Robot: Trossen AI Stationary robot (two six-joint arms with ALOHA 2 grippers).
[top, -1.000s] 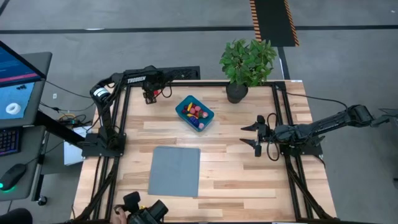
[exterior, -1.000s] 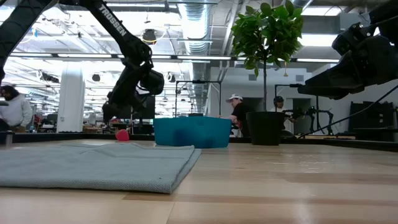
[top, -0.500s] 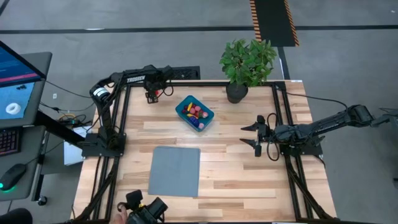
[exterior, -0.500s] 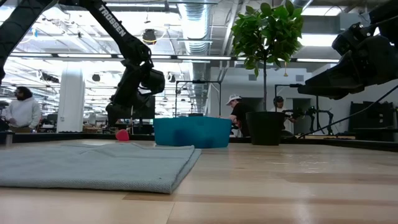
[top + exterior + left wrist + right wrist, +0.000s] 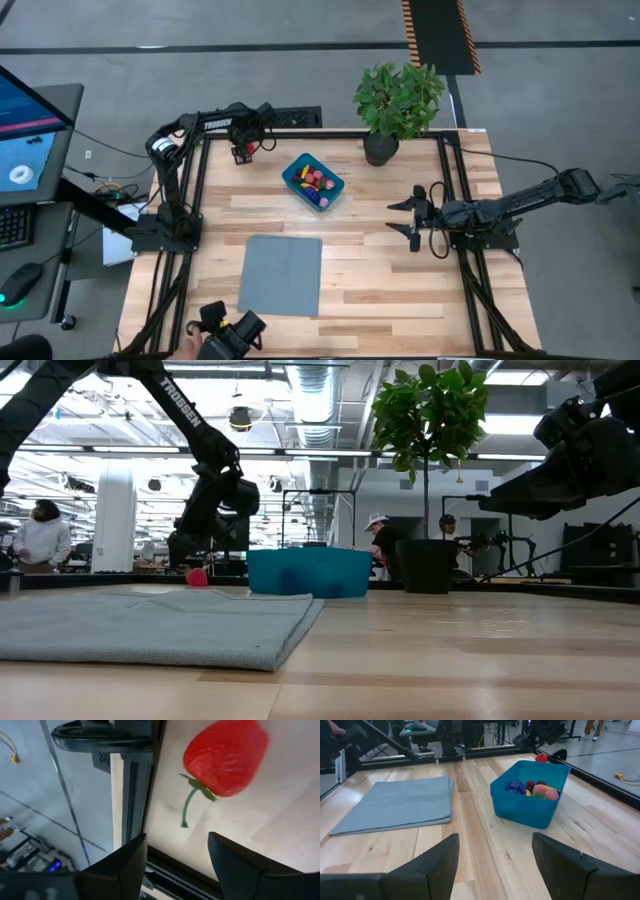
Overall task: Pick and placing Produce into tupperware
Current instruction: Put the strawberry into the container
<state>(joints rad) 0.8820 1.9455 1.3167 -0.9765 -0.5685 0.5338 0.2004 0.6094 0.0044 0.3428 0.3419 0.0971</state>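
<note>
Strawberry (image 5: 225,760) at the table's far left edge is your current pick, lying just left of the tupperware (image 5: 313,182): lower the left gripper (image 5: 177,865), fingers spread and empty, around it, then close.

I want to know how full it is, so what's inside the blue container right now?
The blue container holds several small toy produce pieces: a dark blue one, red ones, a pink one and some yellow. Anything beneath them is hidden by the pile and the near wall.
</note>
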